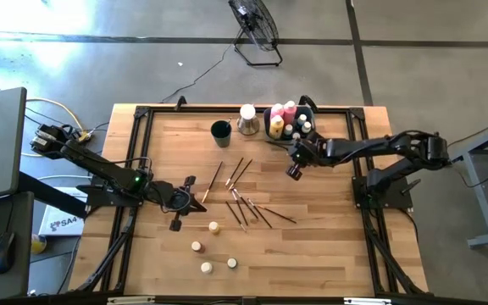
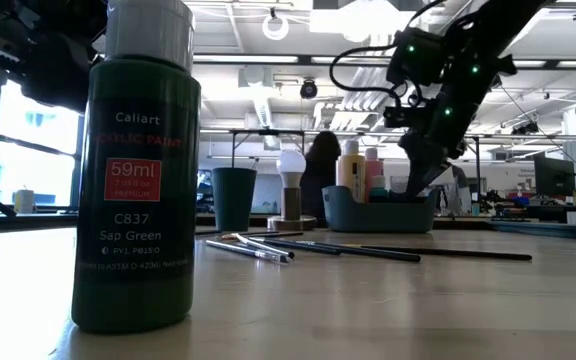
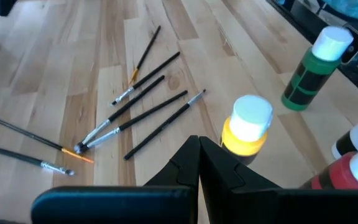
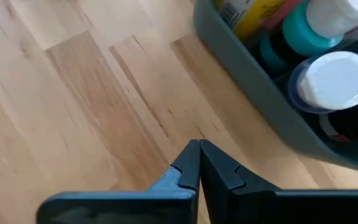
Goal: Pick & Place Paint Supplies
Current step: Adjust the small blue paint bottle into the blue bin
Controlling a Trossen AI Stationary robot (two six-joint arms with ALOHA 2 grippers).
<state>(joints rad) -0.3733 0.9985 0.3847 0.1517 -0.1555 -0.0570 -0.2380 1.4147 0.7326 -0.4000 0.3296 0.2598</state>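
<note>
While both arms reached in over the worktop (image 1: 329,254), neither held anything: the left gripper (image 1: 177,224) had its fingers pressed together and empty, and so did the right gripper (image 1: 293,172). Just ahead of the left gripper stood a small yellow pot (image 3: 247,129) with a white cap, touching nothing, and beyond it the thin dark-handled brushes (image 1: 244,199) lay scattered flat between the two grippers. Further past the yellow pot stood a green bottle (image 3: 313,70) and, beside it, a white bottle and a red bottle (image 3: 353,171). Close beside the right gripper sat the grey-blue bin (image 4: 253,106), already holding pink, yellow and teal bottles. The pots looked light, rigid and smooth, likely to tip or skid if nudged, so a hold around the body below the cap would seem safest. The brushes looked light and stiff but very thin and flat on the wood, probably best pinched across the handle near the middle. The left arm stretched low from its own side, wrist tilted down at the pot; the right arm extended from its side, wrist pitched down beside the bin.
</note>
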